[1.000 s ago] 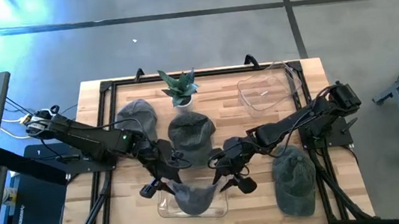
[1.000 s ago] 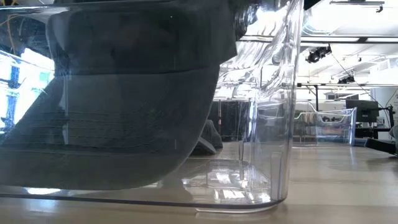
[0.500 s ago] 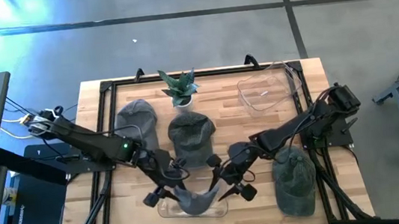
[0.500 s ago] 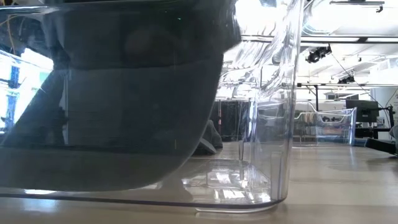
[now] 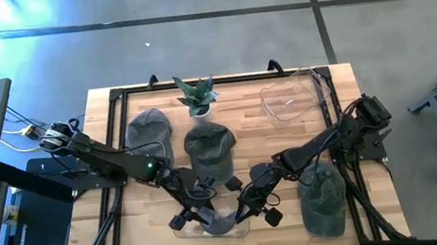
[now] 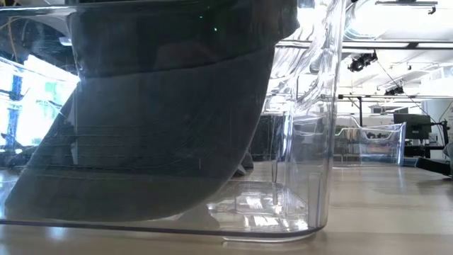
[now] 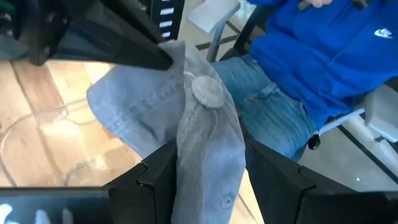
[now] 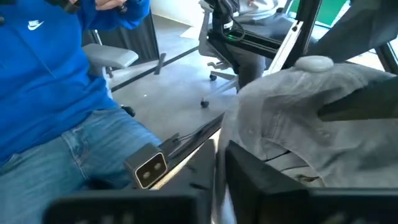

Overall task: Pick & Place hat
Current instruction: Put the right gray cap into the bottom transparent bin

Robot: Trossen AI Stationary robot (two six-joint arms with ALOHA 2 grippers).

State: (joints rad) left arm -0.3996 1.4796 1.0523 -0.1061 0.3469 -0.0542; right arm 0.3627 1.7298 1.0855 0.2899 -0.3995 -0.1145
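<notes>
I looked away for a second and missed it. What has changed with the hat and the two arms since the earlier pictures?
Both hands moved toward the table's front edge and kept the grey hat in the clear bin. The left hand still grips the hat; the right hand has shut at the hat's other side. The three other hats on the table, the potted plant and the far clear container stayed put.

Left tool (image 5: 194,216) clamped, right tool (image 5: 253,210) closed

You have four hats (image 5: 220,220); two clear bins (image 5: 292,98); one plant (image 5: 196,96); two arms (image 5: 115,157).
</notes>
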